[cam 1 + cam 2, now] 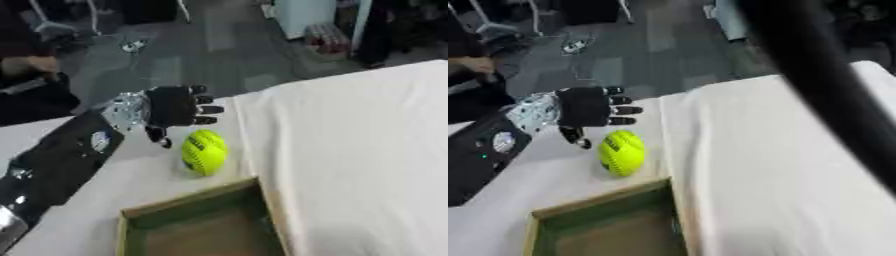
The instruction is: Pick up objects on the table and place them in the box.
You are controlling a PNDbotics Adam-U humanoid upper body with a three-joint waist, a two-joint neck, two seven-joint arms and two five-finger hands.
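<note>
Bright yellow-green round ball (205,152) lies on the white-draped bench (350,150), just beyond the far rim of the shallow green-walled wooden box (188,200). Box shows nothing inside. Left robot hand (172,107) hovers just behind the ball, fingers spread, grasping nothing. Pick not yet made.

Left arm reached in from the near left

The left hand (175,108) was left of centre in the scene, back of the hand up, fingers (207,109) straight and spread toward the right, thumb (161,137) pointing to the near side.
</note>
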